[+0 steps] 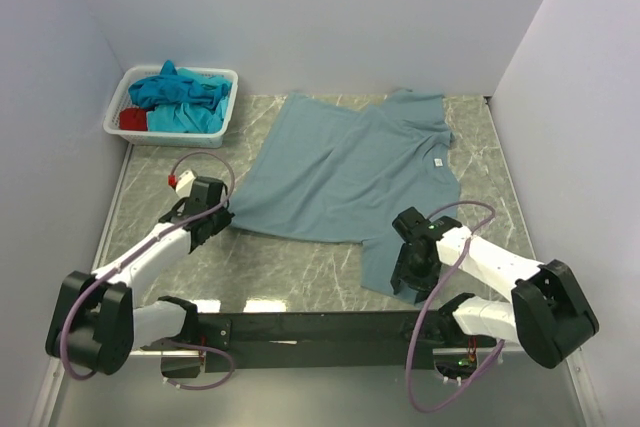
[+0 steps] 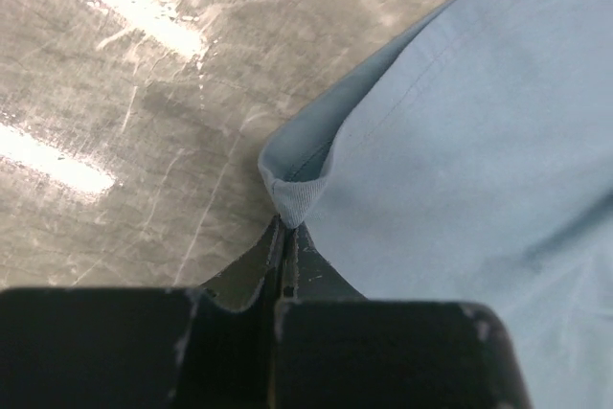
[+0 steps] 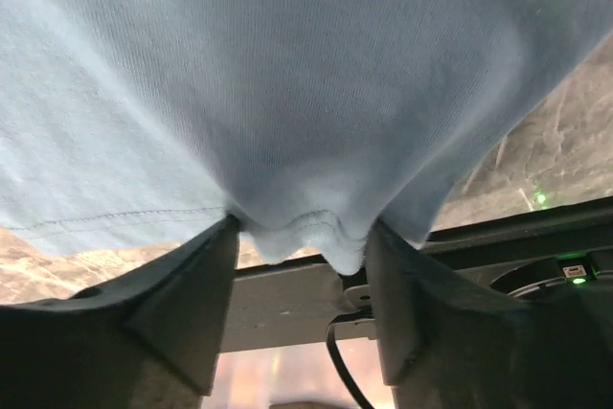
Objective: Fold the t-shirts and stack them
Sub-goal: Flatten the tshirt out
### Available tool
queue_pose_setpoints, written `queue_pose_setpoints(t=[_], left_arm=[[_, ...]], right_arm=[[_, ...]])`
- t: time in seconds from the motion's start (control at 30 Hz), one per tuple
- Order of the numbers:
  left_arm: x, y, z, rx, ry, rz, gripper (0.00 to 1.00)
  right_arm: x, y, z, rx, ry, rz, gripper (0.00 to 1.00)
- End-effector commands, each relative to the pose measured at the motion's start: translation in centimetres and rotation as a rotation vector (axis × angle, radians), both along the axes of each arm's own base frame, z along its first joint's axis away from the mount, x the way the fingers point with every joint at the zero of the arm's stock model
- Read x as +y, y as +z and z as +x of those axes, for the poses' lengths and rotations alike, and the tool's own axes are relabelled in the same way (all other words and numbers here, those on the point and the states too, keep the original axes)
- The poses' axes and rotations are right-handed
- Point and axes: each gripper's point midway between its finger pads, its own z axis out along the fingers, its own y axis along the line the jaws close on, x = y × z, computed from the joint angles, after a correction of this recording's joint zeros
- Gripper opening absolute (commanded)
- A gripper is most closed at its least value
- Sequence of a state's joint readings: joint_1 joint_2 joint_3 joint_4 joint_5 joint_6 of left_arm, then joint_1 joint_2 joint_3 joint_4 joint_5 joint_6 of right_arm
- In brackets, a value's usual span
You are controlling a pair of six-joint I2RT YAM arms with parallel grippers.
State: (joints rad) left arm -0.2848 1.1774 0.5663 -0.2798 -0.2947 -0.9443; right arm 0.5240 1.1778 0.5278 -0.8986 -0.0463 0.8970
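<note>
One soft grey-blue knit t-shirt (image 1: 340, 172) we find clenched at its hem by the left gripper (image 2: 287, 232), the right gripper (image 3: 302, 237) astride a bunched fold, hold unclear; turquoise shirts (image 1: 185, 97) and a red shirt (image 1: 132, 119) lie in a white plastic basket (image 1: 232, 97).

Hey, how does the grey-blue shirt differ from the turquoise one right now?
The grey-blue shirt lies spread on the table; the turquoise shirt sits crumpled in the basket. The left hand pinches the grey-blue shirt's corner; no hand touches the turquoise one. Neither is folded yet.
</note>
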Motion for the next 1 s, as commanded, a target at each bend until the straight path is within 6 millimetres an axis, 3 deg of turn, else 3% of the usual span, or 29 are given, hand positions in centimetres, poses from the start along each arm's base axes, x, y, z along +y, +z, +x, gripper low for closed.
queue_pose_setpoints(t=[0.0, 0.13, 0.23, 0.6, 0.8, 0.83, 0.97], left_arm=[[0.0, 2.4, 1.1, -0.117, 0.003, -0.018, 0.01], [0.2, 3.8, 1.3, -0.157, 0.040, -0.040, 0.01], [0.6, 4.5, 1.3, -0.169, 0.079, -0.044, 0.01], [-0.4, 5.2, 2.2, -0.164, 0.051, -0.075, 0.01], [-0.6, 7.6, 2.8, -0.204, 0.048, -0.087, 0.01], [-0.8, 8.5, 2.9, -0.231, 0.037, -0.103, 0.01], [-1.3, 13.5, 3.9, -0.347, 0.015, -0.134, 0.01]], right_arm=[[0.1, -0.6, 2.6, -0.106, 0.025, -0.026, 0.55], [0.7, -0.4, 4.3, -0.156, 0.050, -0.021, 0.28], [-0.4, 0.6, 5.6, -0.203, 0.059, -0.090, 0.06], [-2.7, 8.1, 11.8, -0.545, -0.059, -0.159, 0.00], [-5.4, 16.0, 13.7, -0.798, -0.146, -0.188, 0.00], [-5.9, 18.5, 14.1, -0.880, -0.166, -0.182, 0.00], [-6.5, 24.5, 15.1, -1.105, -0.231, -0.128, 0.00]])
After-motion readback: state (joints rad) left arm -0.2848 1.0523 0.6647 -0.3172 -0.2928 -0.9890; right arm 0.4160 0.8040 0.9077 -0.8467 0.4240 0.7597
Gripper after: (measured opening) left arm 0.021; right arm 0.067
